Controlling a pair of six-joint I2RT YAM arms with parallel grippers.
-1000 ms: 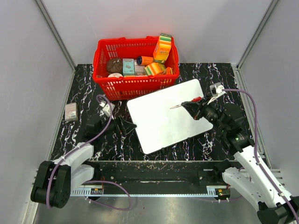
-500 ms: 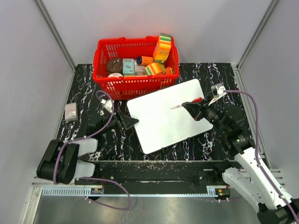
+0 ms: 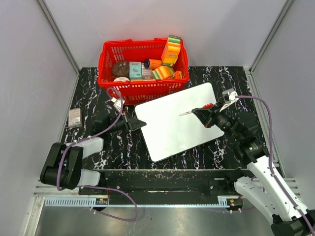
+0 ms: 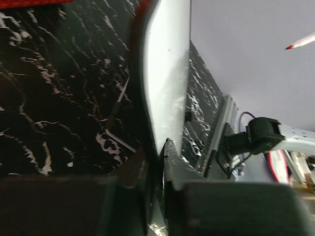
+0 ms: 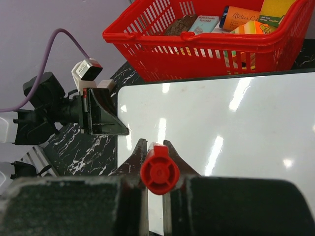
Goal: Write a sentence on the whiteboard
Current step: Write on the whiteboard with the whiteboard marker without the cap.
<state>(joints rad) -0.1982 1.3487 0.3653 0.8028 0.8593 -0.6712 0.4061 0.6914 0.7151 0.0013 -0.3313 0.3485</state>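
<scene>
Both arms (image 3: pixel 266 179) are white and black, with purple cables (image 5: pixel 59 30).

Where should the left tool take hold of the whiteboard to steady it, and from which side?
Pinch the whiteboard by its thin left edge, coming in level from the left. It is propped up off the table, so the rim gives two opposing faces. The left tool is clamped there; the right tool holds the marker over the middle.

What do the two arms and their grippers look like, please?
Both arms mix white link shells with black joints. The left arm and right arm each trail a purple cable to a small white wrist camera. The left gripper and right gripper are black and wedge-shaped.
</scene>
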